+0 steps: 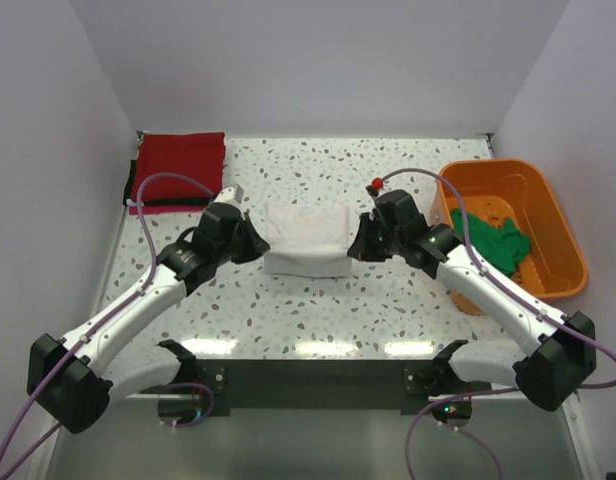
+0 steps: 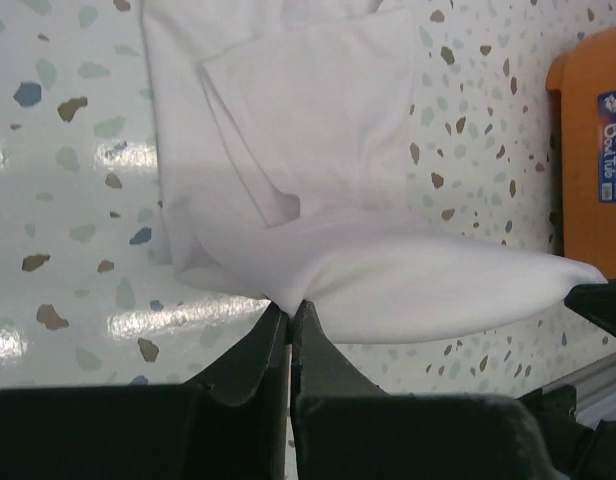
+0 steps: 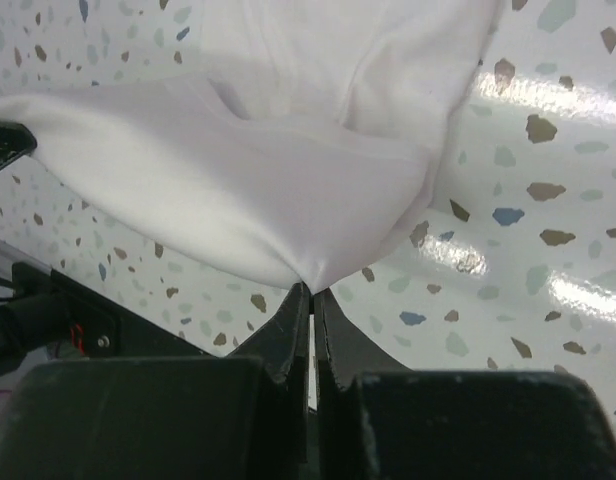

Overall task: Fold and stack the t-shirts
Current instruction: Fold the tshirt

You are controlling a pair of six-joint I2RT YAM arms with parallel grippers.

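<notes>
The left gripper and right gripper are pinching opposite ends of the white t-shirt mid-desk; the red t-shirt is lying in the far-left corner.

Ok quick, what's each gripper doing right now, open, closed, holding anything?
Left gripper: closed, pinching an edge of the white t-shirt.
Right gripper: closed, pinching the opposite edge of the same shirt.
</notes>
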